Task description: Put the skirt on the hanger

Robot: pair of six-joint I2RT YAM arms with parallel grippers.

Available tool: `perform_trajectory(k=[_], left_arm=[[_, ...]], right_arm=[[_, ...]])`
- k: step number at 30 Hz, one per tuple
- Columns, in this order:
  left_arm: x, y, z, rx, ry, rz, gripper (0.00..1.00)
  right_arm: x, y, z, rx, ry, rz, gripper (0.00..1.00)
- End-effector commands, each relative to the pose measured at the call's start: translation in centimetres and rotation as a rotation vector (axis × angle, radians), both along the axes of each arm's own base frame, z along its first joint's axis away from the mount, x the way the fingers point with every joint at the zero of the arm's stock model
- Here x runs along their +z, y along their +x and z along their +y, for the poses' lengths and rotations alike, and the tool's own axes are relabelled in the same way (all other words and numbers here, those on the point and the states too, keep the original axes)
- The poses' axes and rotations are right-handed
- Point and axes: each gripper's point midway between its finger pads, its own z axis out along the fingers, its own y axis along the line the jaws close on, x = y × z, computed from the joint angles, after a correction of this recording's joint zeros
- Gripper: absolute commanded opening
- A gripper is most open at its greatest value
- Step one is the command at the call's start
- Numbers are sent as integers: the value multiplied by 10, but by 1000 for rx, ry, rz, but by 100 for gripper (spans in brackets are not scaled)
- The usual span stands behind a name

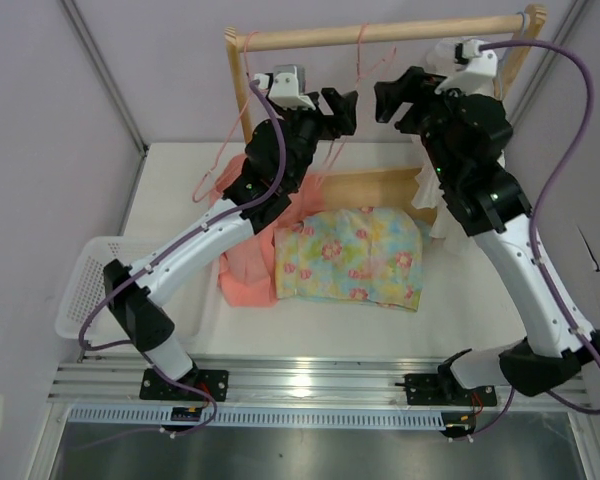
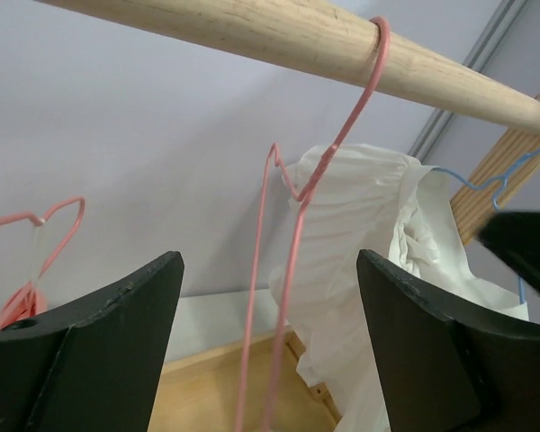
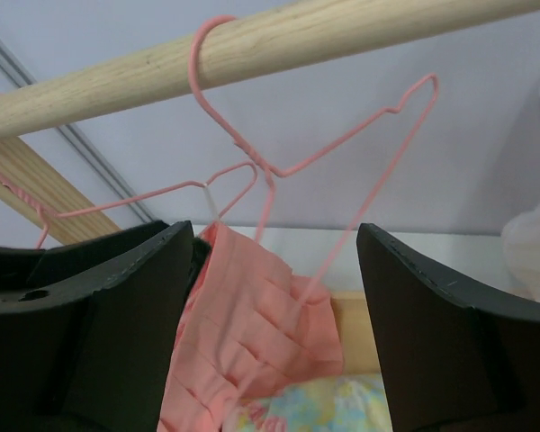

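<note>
Left gripper (image 1: 342, 108) is up just under the wooden rod (image 1: 380, 33), fingers (image 2: 117, 346) spread wide and holding nothing. The hanger (image 2: 292, 234) hangs from the rod by its hook, in the gap between them, and I see it touching neither one. Right gripper (image 1: 390, 100) faces it from the other side, its fingers (image 3: 432, 333) also wide apart and empty, with the same hanger wire between them and no contact I can see. The skirt (image 1: 350, 255) lies flat on the table (image 1: 480, 320) below, well apart from both grippers, its left edge against the salmon garment (image 1: 248, 265). A white ruffled garment (image 2: 360, 234) hangs just right of the hanger.
</note>
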Motion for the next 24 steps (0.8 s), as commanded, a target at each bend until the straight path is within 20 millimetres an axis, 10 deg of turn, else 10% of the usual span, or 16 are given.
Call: perform_trajectory(k=[1, 16, 24], left_arm=[[42, 3, -3, -3, -47, -118, 84], [54, 49, -47, 41, 149, -265, 79], [48, 46, -44, 40, 172, -263, 27]], right_arm=[[5, -21, -38, -88, 89, 11, 79], [3, -117, -121, -166, 104, -36, 82], [-11, -124, -125, -171, 85, -23, 78]])
